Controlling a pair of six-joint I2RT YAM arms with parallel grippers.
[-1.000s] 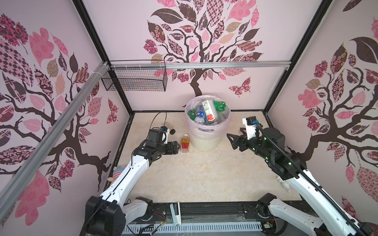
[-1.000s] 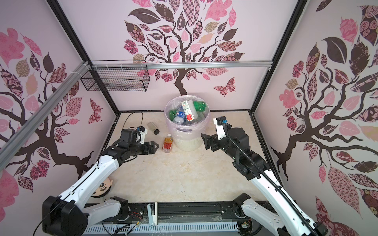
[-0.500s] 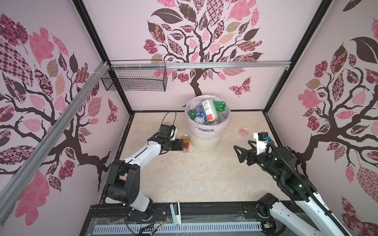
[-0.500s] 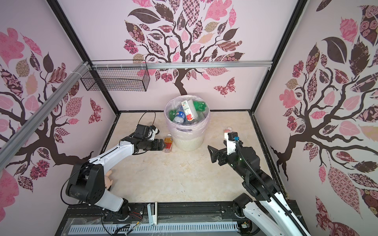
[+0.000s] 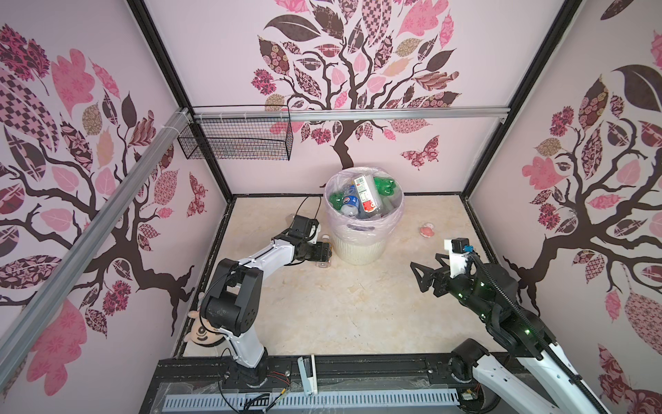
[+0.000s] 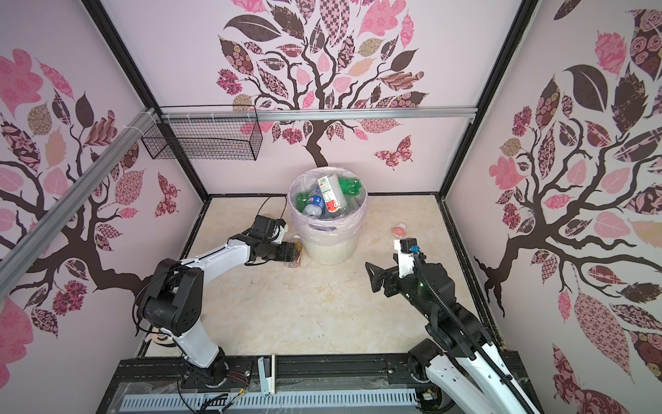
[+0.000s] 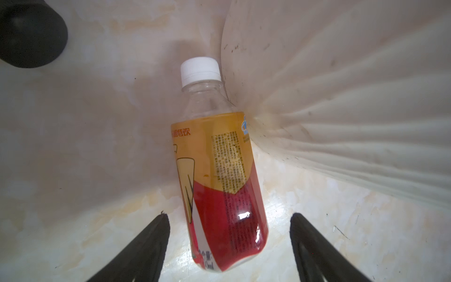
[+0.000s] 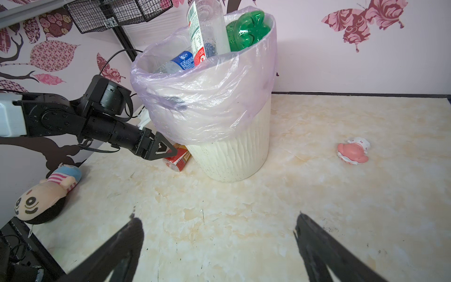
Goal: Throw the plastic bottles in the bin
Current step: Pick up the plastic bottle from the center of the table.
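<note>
Straddling the bottle (image 7: 219, 171), the left gripper (image 7: 230, 216) stands open, fingers (image 7: 146, 244) clear of it; the bottle lies on the floor (image 7: 73, 146) against the bin's (image 7: 341, 122) base; more bottles (image 5: 361, 193) fill the bin; the right gripper (image 8: 218, 218) hangs open, empty.

"0ml" and orange chinese characters on the orange-red labelled bottle (image 7: 214, 171); fine print unreadable

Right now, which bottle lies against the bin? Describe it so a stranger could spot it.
Find the white ribbed bin at the back of the floor. Beside its base, flanked by the open left gripper, lies one bottle. It is outside, with a white cap and an orange-and-red label.
</note>
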